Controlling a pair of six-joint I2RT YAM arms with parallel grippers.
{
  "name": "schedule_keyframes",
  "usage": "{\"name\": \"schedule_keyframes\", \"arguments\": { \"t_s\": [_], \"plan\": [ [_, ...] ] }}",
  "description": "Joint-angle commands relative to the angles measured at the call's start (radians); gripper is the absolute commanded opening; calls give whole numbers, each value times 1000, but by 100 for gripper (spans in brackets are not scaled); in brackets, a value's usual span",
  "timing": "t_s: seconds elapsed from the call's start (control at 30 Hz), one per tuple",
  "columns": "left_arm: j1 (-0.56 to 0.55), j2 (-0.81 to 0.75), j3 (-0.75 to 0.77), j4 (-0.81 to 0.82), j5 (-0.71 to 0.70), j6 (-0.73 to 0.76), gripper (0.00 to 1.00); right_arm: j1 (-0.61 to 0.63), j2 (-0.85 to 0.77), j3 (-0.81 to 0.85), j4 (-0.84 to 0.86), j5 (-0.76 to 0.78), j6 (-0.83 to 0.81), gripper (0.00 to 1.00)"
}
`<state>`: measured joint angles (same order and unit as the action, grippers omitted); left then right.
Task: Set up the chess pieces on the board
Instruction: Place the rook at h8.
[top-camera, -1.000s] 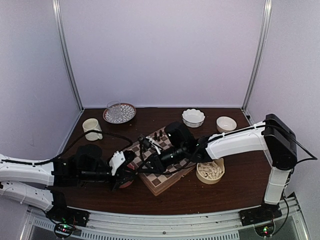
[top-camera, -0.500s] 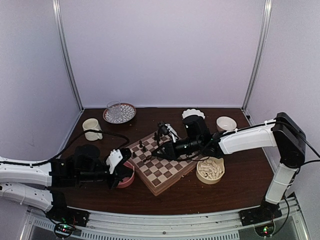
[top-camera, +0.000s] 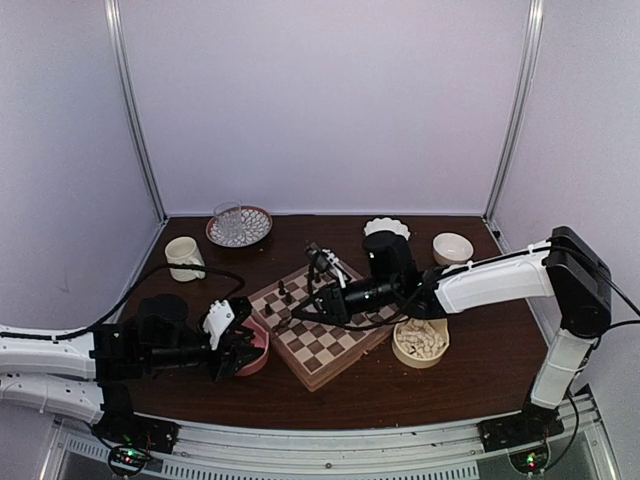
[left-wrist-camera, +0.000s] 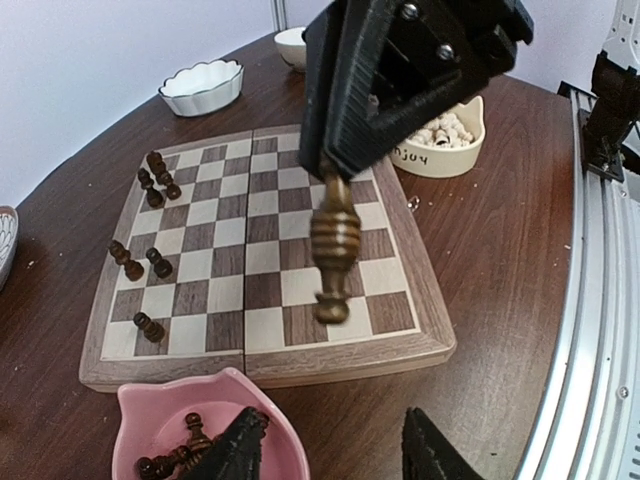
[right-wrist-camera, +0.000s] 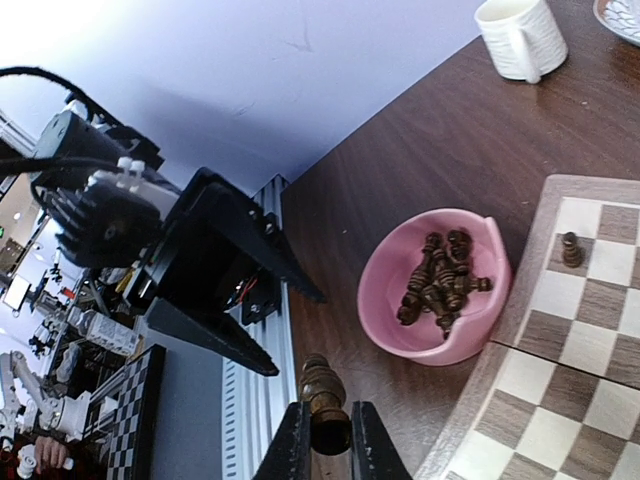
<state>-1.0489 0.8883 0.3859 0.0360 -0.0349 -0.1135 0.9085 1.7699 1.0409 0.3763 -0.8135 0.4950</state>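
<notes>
A dark brown chess piece (left-wrist-camera: 334, 240), turned with ringed bands, is pinched between the two fingers of the right claw (right-wrist-camera: 327, 425), which are pressed against its sides. It hangs below the claw, over the board (left-wrist-camera: 428, 310) and clear of its squares; which square lies under it cannot be told. On the far half of the board from this claw, a few small dark pieces (left-wrist-camera: 157, 175) stand upright in a cluster and in loose ones and twos. Ahead of the right claw and off the board's edge sits a pink bowl (right-wrist-camera: 384, 285) with more dark pieces (right-wrist-camera: 438, 280) heaped inside. The left claw (left-wrist-camera: 335, 418) hovers just beside that bowl, its fingers spread wide and holding nothing, with the bowl below its left finger and the board straight ahead. Behind the right claw stands a round tan box (left-wrist-camera: 455, 155) of cream pieces; dark lettering runs along its wall, partly covered and too small to read with certainty. Farther off are a scalloped white bowl (left-wrist-camera: 203, 87) and a white mug (right-wrist-camera: 515, 38).
</notes>
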Motion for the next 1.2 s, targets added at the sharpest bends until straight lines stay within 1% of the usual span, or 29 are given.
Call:
{"name": "schedule_keyframes", "arguments": {
  "t_s": [0.0, 0.1, 0.17, 0.23, 0.47, 0.57, 0.67, 0.73, 0.8, 0.87, 0.9, 1.03, 1.17],
  "plan": [
    [0, -38, -18, 91, 78, 21, 49, 38, -18, 24, 57, -63, 1, 4],
    [0, -52, -31, 123, 136, 32, 48, 49, -12, 24, 79, -79, 4, 4],
    [0, -53, -34, 135, 158, 38, 46, 57, -9, 22, 95, -86, 9, 4],
    [0, -50, -31, 135, 164, 41, 43, 62, -9, 21, 108, -94, 12, 4],
    [1, -43, -31, 150, 170, 42, 40, 69, -5, 26, 104, -93, 7, 4],
    [0, -39, -31, 158, 171, 37, 33, 70, -3, 28, 98, -91, 3, 4],
    [0, -35, -27, 156, 158, 34, 22, 72, -6, 33, 77, -84, -11, 4],
    [0, -32, -25, 153, 150, 32, 18, 72, -7, 34, 67, -78, -17, 4],
    [0, -33, -24, 152, 144, 32, 8, 72, -12, 34, 54, -64, -26, 4],
    [0, -31, -23, 146, 132, 27, 1, 72, -19, 36, 19, -40, -47, 4],
    [0, -32, -25, 144, 126, 24, 0, 72, -24, 36, 3, -27, -60, 4],
    [0, -38, -36, 144, 108, 16, 0, 68, -36, 35, -46, 27, -90, 5],
    [0, -51, -44, 131, 97, 11, 0, 54, -59, 16, -59, 87, -104, 5]
  ]
}}
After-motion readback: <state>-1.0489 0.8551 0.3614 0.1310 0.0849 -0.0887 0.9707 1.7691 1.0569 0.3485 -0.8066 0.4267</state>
